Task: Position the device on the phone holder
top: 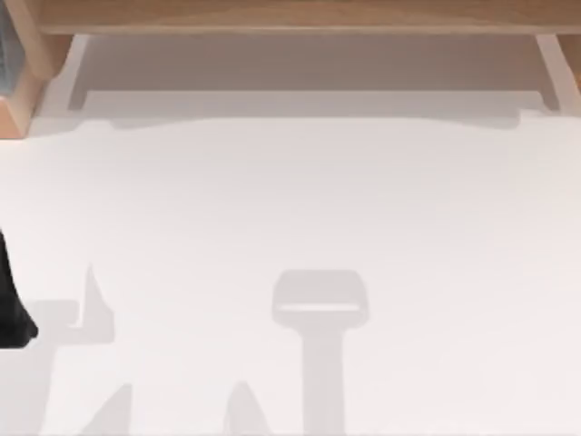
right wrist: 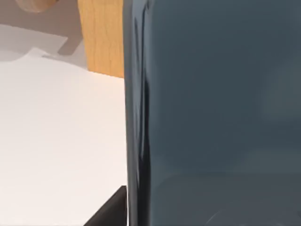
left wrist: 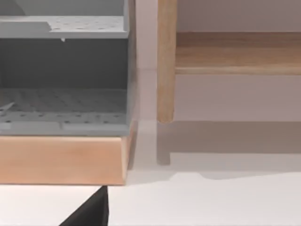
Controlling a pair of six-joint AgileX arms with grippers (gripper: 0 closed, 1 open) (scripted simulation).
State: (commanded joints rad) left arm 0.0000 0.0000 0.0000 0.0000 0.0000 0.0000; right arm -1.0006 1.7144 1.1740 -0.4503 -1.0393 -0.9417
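Phone (right wrist: 211, 113) loomed close before my right wrist camera above the tabletop (top: 290, 209); whether my pincer held it, I couldn't tell. Next: find the holder.

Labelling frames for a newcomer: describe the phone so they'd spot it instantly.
In the right wrist view, start from the white tabletop with a light wooden post behind it. Against them, close to the camera, stands a glossy dark blue-grey slab, the phone, with a shiny rounded edge. Nothing else there is dark and reflective.
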